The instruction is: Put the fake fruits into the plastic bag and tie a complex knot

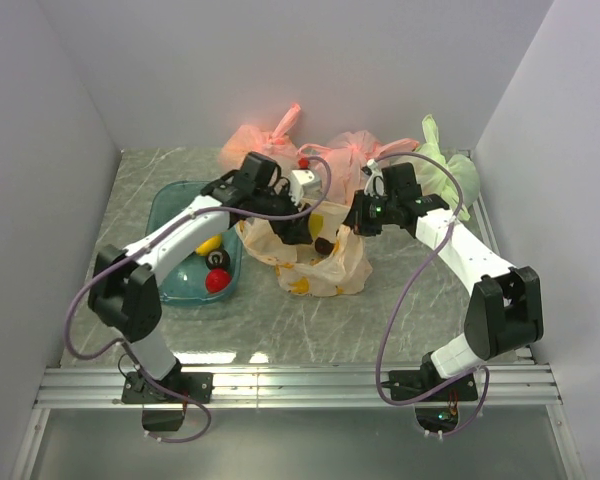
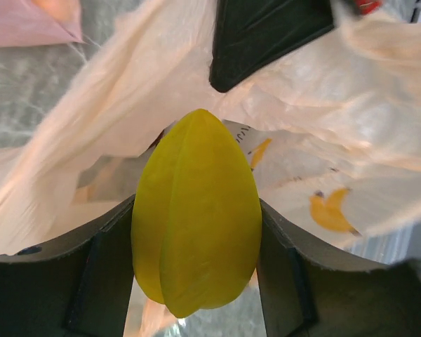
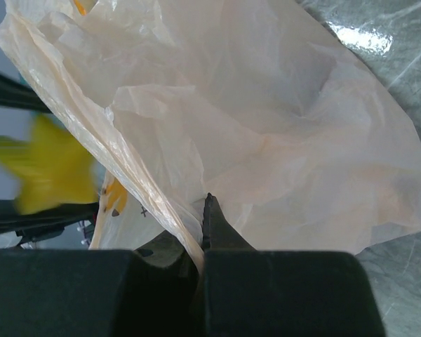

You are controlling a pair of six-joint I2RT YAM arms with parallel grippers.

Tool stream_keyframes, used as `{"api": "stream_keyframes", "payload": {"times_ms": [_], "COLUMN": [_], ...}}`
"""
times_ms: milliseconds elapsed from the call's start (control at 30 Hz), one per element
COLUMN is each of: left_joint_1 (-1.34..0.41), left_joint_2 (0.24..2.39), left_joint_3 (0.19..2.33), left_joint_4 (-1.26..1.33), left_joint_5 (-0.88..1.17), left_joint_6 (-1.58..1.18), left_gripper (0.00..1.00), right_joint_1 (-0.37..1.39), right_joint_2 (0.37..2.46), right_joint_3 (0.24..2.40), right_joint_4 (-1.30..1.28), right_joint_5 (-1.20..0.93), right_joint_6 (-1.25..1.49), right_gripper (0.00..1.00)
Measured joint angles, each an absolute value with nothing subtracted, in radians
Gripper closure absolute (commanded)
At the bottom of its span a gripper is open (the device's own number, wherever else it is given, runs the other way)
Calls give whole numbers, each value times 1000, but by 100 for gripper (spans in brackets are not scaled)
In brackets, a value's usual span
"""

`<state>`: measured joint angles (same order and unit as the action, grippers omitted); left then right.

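The pale orange plastic bag (image 1: 325,268) with banana prints stands mid-table, mouth open upward. My left gripper (image 1: 298,226) hovers over the mouth, shut on a yellow ribbed fruit (image 2: 196,217) held between its fingers above the bag's opening (image 2: 337,140). My right gripper (image 1: 361,216) is shut on the bag's right rim (image 3: 168,210) and holds it up; the bag's wall (image 3: 266,126) fills that view, and the yellow fruit (image 3: 49,172) shows blurred at the left. A dark fruit (image 1: 323,243) lies inside the bag. Yellow (image 1: 208,245), black (image 1: 217,260) and red (image 1: 217,282) fruits lie in a tray.
A teal tray (image 1: 170,210) sits left of the bag. Two pinker knotted bags (image 1: 265,140) (image 1: 350,150) and a light green bag (image 1: 445,170) lie along the back wall. White walls close in the left, right and back sides.
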<state>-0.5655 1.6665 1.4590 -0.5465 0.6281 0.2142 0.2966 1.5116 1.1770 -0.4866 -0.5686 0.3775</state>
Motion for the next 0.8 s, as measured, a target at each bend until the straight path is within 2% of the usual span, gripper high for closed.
{"api": "stream_keyframes", "payload": {"times_ms": [67, 100, 200, 233, 267, 300, 533, 700, 800], "left_joint_1": [-582, -591, -607, -611, -613, -614, -540, -285, -119], "left_joint_2": [1706, 1724, 1765, 1773, 1777, 1777, 1583, 1408, 1385], "left_joint_3": [1459, 1459, 1459, 1459, 1459, 1459, 1454, 1453, 1440], "left_joint_4": [-530, -522, -511, -511, -510, -509, -513, -548, -606], "left_joint_5": [621, 615, 597, 588, 577, 569, 519, 513, 488], "left_joint_6": [215, 216, 219, 217, 216, 220, 186, 177, 230], "left_gripper": [68, 53, 36, 26, 5, 1, 1, 1, 1], "right_joint_1": [297, 296, 296, 295, 294, 291, 281, 281, 281], "right_joint_2": [1512, 1512, 1514, 1516, 1519, 1523, 1533, 1533, 1533], "right_joint_3": [1178, 1178, 1178, 1178, 1178, 1178, 1178, 1178, 1178], "right_joint_4": [-486, -487, -487, -487, -488, -488, -491, -492, -496], "right_joint_5": [-570, -570, -570, -571, -572, -573, -574, -580, -592], "right_joint_6": [378, 378, 378, 377, 377, 377, 373, 356, 346], "right_gripper": [100, 100, 100, 100, 100, 100, 100, 100, 100]}}
